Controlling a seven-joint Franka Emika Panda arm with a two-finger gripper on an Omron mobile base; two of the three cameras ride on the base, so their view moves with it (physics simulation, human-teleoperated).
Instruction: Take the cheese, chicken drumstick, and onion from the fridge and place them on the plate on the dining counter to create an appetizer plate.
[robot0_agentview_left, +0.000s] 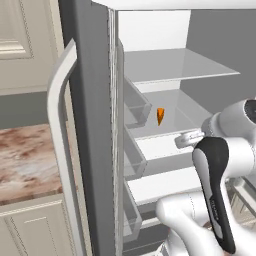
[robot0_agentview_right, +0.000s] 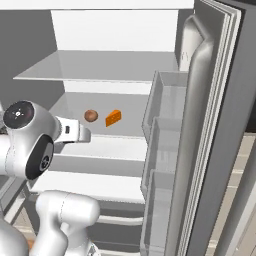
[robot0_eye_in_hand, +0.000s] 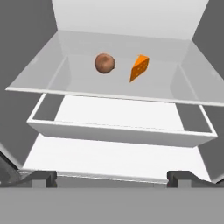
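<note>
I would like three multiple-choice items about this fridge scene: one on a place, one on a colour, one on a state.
1. Where does the onion lie?
A. in a door bin
B. on a glass shelf beside the cheese
C. in the lower drawer

2. What colour is the cheese?
A. orange
B. white
C. green

3. How does the gripper stand?
A. shut on the onion
B. shut on nothing
C. open, holding nothing

Answers:
1 B: both foods rest on the same shelf of the fridge, apart.
2 A: the wedge is bright orange.
3 C: the fingertips stand wide apart, short of the foods.
</note>
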